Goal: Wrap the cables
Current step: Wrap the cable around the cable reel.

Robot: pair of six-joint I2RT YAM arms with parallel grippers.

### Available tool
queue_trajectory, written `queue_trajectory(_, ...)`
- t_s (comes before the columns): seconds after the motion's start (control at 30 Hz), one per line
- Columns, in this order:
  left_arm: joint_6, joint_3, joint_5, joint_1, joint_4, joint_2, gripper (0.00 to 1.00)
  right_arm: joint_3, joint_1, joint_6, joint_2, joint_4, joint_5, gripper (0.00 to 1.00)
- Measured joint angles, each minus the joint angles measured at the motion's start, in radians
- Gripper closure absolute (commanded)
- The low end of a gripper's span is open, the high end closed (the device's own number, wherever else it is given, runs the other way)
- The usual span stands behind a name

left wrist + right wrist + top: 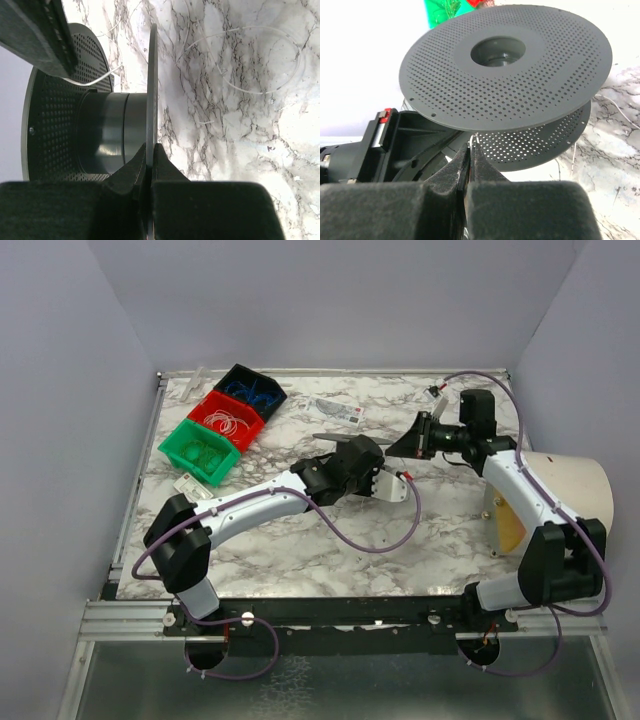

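Between grey walls, marble tabletop, spool

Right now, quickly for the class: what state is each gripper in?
Left gripper: closed on the flange edge of the spool.
Right gripper: closed, apparently pinching a thin pale strand.

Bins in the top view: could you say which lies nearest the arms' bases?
The green bin; the red bin and black bin sit farther back.
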Motion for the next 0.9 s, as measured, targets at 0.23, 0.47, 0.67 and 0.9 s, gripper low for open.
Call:
queue_trajectory(0.23,-0.058,0.0,0.002,0.0,0.014,0.001,1.0,-0.023,-0.004,0.04,-0.027,0.089,0.005,0.99)
queue_trajectory(0.47,-0.121,0.032,0.008,0.0,0.027,0.019,1.0,-0.07,-0.004,0.093,-0.034,0.172,0.023,1.0)
queue_trajectory(0.67,-0.154,0.037,0.011,0.0,0.032,0.027,1.0,-0.094,-0.004,0.135,-0.042,0.243,0.026,0.99)
queue_trajectory(0.9,-0.192,0.071,0.01,0.0,0.04,0.066,1.0,-0.144,-0.004,0.159,-0.074,0.276,0.035,0.99)
